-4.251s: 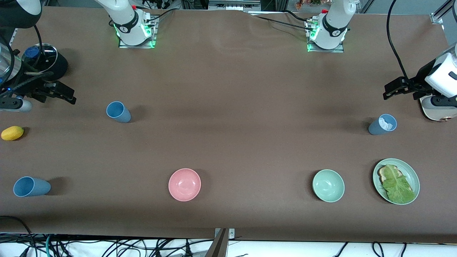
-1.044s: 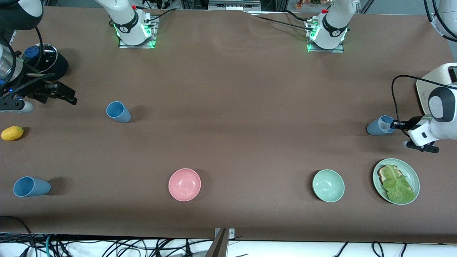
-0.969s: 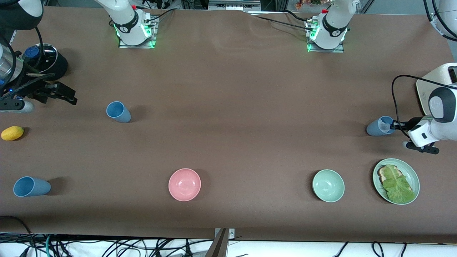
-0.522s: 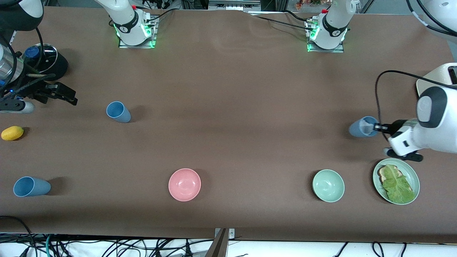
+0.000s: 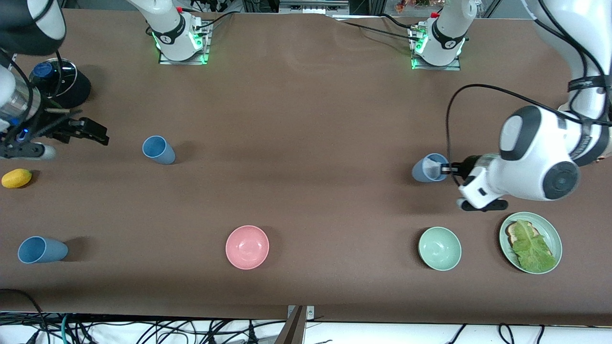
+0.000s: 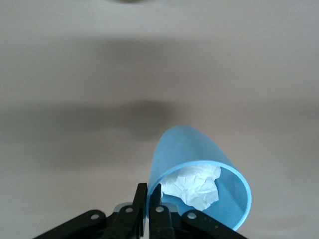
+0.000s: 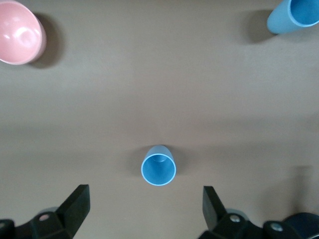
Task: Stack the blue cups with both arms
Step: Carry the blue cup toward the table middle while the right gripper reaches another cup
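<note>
- Yellow lemon-like fruit at the right arm's end of the table, with a black pot with a glass lid farther from the front camera.
- Right gripper up in the air over that end of the table, jaws spread wide, nothing between them.
- One blue cup near the front edge, nearest the camera, at the right arm's end.
- Upright blue cup just past the right gripper; seen from above between the spread fingers in the right wrist view.
- Pink bowl near the front edge, about mid-table.
- Held blue cup with crumpled white paper inside, rim pinched by the left gripper, jaws clamped narrow on the wall, over bare table.
- Pale green bowl nearer the camera than the held cup.
- Green plate with toast and a lettuce leaf, beside the green bowl at the left arm's end.
</note>
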Tool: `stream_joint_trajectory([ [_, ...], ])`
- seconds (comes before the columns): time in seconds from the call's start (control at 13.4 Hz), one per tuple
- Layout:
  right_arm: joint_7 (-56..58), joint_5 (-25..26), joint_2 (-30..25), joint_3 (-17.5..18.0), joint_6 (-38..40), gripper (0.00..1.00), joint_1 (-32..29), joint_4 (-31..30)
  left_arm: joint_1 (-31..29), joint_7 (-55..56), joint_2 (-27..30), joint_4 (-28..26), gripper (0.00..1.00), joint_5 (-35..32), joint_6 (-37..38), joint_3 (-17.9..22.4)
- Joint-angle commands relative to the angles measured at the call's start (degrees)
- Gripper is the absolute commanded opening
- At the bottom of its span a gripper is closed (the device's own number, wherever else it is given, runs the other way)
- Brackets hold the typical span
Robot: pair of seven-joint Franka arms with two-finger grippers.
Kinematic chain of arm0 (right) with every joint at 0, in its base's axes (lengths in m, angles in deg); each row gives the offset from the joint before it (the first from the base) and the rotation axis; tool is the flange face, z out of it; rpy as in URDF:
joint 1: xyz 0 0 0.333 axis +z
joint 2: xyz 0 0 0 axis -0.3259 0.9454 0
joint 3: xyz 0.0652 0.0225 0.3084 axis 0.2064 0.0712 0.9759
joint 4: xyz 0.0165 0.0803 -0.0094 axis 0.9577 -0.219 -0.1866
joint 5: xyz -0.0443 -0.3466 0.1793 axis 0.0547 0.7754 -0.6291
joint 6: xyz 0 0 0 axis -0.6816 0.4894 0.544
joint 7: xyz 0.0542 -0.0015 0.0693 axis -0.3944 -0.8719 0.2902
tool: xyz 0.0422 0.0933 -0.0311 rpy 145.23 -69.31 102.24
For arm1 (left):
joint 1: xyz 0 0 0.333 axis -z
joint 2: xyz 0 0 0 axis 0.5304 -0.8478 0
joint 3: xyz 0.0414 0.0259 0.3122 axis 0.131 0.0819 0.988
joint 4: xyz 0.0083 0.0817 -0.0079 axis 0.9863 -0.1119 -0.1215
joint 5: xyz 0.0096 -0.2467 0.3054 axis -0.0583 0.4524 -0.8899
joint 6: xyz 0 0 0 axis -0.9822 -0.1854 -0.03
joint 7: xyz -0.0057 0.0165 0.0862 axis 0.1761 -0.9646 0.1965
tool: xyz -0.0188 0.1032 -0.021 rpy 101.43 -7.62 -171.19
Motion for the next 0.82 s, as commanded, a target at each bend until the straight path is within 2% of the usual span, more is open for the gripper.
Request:
stream_joint_trajectory([
  [0.0, 6.7, -0.7, 6.3, -0.3, -1.5, 1.00, -4.8, 0.5, 6.3, 9.8, 0.0, 0.1, 0.00, 1.8, -4.0, 0.5],
  [0.07, 8.2, -0.9, 7.0, -0.4, -4.5, 1.00, -5.8, -1.8, 8.4, 12.5, -0.7, 0.1, 0.00, 1.9, -6.3, 0.5],
  [0.3, 8.5, -1.0, 2.7, -0.8, -25.6, 1.00, -6.4, -22.0, 14.8, 21.4, -2.6, -0.1, 0.00, 4.5, -11.6, 0.5],
  [0.37, 8.5, -1.0, 1.7, -0.8, -27.9, 1.00, -6.4, -25.1, 16.6, 23.3, -3.4, -0.3, 0.00, 4.7, -13.5, 0.4],
  [0.75, 7.8, -1.0, -2.9, -0.6, -28.9, 1.00, -6.3, -32.2, 22.0, 30.0, -7.9, -0.8, 0.00, 4.6, -19.8, 0.5],
])
